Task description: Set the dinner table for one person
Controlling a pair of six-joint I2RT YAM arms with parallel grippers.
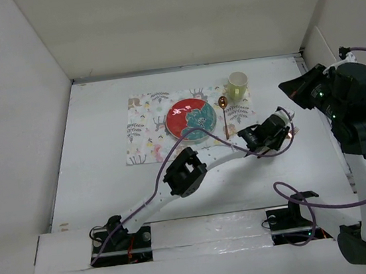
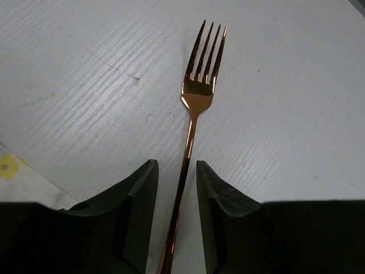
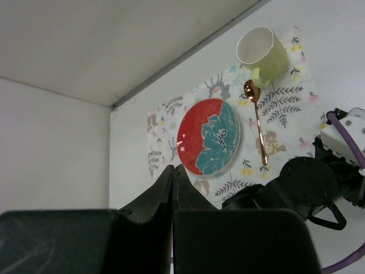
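On the white dinner table [image 1: 99, 160], a floral placemat [image 1: 145, 140] holds a plate [image 1: 189, 118], with a spoon [image 1: 224, 115] at its 3 o'clock and a cup [image 1: 237, 85] at 1 o'clock. Past the mat's 3 o'clock edge my left claw [image 2: 175, 164] straddles the fork [image 2: 198, 97] handle, jaws apart and not gripping; I judge that pinching squarely, then lifting, comes next. My right claw [image 3: 173, 171] hangs clenched, empty.

Fork [image 2: 198, 100] handle runs off the bottom edge between the left gripper [image 2: 177, 166] fingers; contact lower down, can't tell. From above, that gripper covers nearly the whole fork, and the left arm [image 1: 193, 166] hides the placemat's [image 1: 147, 125] near right corner.
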